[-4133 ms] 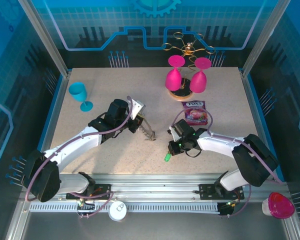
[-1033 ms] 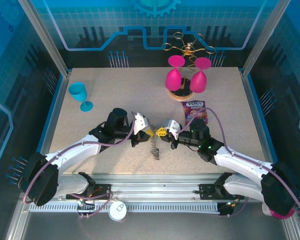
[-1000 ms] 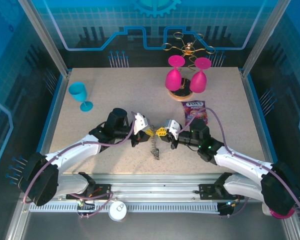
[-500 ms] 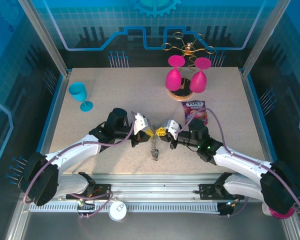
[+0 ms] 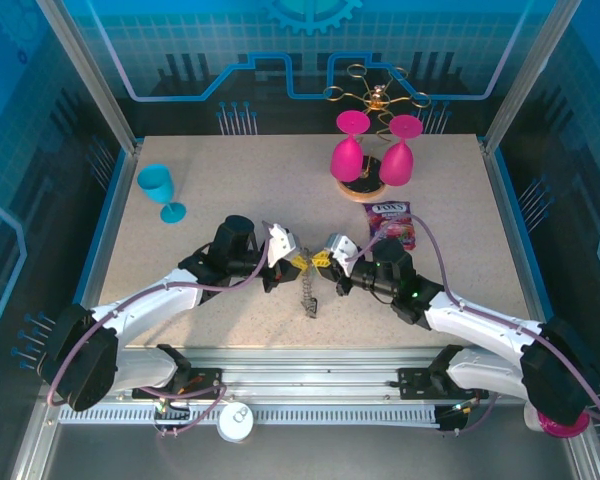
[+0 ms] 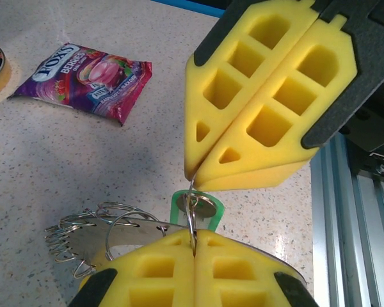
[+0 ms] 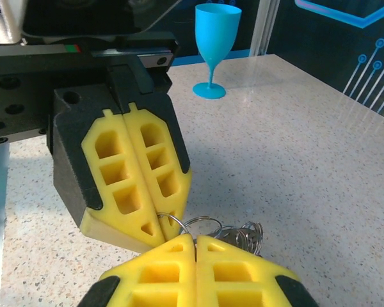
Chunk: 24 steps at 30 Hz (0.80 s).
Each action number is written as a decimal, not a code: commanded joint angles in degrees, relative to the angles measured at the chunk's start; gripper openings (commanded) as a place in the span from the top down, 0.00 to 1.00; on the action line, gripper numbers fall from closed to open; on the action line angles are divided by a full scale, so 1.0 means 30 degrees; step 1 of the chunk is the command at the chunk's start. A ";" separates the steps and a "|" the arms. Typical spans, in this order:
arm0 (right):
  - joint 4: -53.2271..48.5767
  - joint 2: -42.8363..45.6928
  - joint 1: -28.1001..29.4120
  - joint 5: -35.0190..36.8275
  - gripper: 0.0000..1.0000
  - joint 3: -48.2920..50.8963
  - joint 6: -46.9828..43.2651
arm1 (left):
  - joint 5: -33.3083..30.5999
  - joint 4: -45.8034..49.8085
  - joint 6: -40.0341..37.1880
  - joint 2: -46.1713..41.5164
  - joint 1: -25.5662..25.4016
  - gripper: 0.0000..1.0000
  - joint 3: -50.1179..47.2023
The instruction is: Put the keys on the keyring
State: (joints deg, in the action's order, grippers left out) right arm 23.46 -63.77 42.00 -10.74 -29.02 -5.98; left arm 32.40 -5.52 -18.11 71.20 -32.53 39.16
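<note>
Tip to tip above the table (image 5: 230, 165), and tough to see inside either pinch. Left claw (image 6: 194, 238) clenched on the keyring (image 6: 105, 238), most of that hoop tucked behind its own yellow pads (image 6: 179, 252). Right claw (image 6: 193, 178) clamped shut level with the left tip. Possibly biting the green key (image 6: 205, 206), possibly just the thin wire link (image 6: 191, 220) strung between both tips; can't call it. Key blade lost somewhere behind foam. Each wrist view blocked by the opposite claw's pads, right at the contact point.

Just past the right claw, away from the arm bases: a candy packet (image 5: 392, 225) lying flat. Farther on, two pink glasses (image 5: 348, 155) bowl-down at a gold wire stand (image 5: 375, 95). Well off beyond the left claw, out to its left: a blue goblet (image 5: 161, 190), upright.

Keyring dark, flat and shiny, fanning silvery loops sideways from the left pads; overhead, dangling as a thin string below the meeting tips. Key head green plastic with a round metal eyelet, tiny against those pads.
</note>
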 commanded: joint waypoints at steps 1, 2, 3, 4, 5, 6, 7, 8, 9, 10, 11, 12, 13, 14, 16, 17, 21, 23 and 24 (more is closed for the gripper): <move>0.0007 -0.0294 0.0034 0.2020 1.00 -0.0698 0.0804 | 0.0708 -0.0679 -0.0307 -0.0485 -0.0174 1.00 0.0268; 0.0053 -0.0299 0.0089 0.2093 1.00 -0.0726 0.0973 | 0.0615 -0.0709 -0.0320 -0.0555 -0.0179 1.00 0.0256; -0.0008 -0.0307 0.0100 0.2172 1.00 -0.0760 0.1133 | 0.0549 -0.0767 -0.0341 -0.0578 -0.0176 1.00 0.0221; -0.0051 -0.0357 0.0132 0.2197 1.00 -0.0802 0.1266 | 0.0462 -0.0840 -0.0356 -0.0629 -0.0194 1.00 0.0191; -0.0170 -0.0336 0.0182 0.2302 1.00 -0.0843 0.1342 | 0.0388 -0.0909 -0.0351 -0.0654 -0.0200 1.00 0.0120; -0.0301 -0.0365 0.0235 0.2414 1.00 -0.0898 0.1445 | 0.0286 -0.0969 -0.0380 -0.0727 -0.0183 1.00 0.0120; -0.0372 -0.0387 0.0282 0.2501 1.00 -0.0934 0.1517 | 0.0238 -0.1009 -0.0403 -0.0746 -0.0181 1.00 0.0079; -0.0430 -0.0397 0.0270 0.2605 1.00 -0.0963 0.1626 | 0.0198 -0.1055 -0.0409 -0.0748 -0.0182 1.00 0.0069; -0.0469 -0.0447 0.0311 0.2676 1.00 -0.1003 0.1775 | 0.0129 -0.1075 -0.0460 -0.0760 -0.0183 1.00 0.0064; -0.0496 -0.0477 0.0369 0.2775 1.00 -0.1022 0.1955 | 0.0049 -0.1090 -0.0524 -0.0757 -0.0195 1.00 0.0068; -0.0468 -0.0568 0.0425 0.2907 1.00 -0.1076 0.2149 | -0.0017 -0.1155 -0.0526 -0.0792 -0.0198 1.00 0.0058; -0.0375 -0.0655 0.0475 0.3007 1.00 -0.1102 0.2414 | -0.0061 -0.1265 -0.0526 -0.0813 -0.0185 1.00 0.0017; -0.0192 -0.0774 0.0583 0.3101 1.00 -0.1126 0.2705 | -0.0049 -0.1364 -0.0503 -0.0833 -0.0186 1.00 -0.0014; 0.0131 -0.0943 0.0717 0.3231 1.00 -0.1097 0.2904 | 0.0028 -0.1433 -0.0448 -0.0851 -0.0173 1.00 -0.0025; 0.0643 -0.1248 0.1001 0.3558 1.00 -0.1073 0.3205 | 0.0154 -0.1469 -0.0297 -0.0821 -0.0193 1.00 0.0003; 0.0961 -0.1422 0.1111 0.3706 1.00 -0.1078 0.3423 | 0.0188 -0.1525 -0.0184 -0.0822 -0.0200 1.00 0.0012; 0.1805 -0.1853 0.1362 0.4514 1.00 -0.1003 0.4501 | 0.0164 -0.1586 0.0016 -0.0823 -0.0176 1.00 0.0014; 0.1915 -0.1856 0.1433 0.5322 1.00 -0.0837 0.5105 | 0.0088 -0.1588 -0.0050 -0.0865 -0.0198 1.00 -0.0043; 0.1931 -0.1831 0.1440 0.5718 1.00 -0.0764 0.5391 | 0.0058 -0.1616 -0.0117 -0.0931 -0.0197 1.00 -0.0070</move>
State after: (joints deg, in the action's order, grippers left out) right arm 26.52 -68.53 46.11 -0.12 -30.76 6.37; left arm 27.66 -6.79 -18.02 70.83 -32.40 39.11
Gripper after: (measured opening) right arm 0.065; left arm 0.048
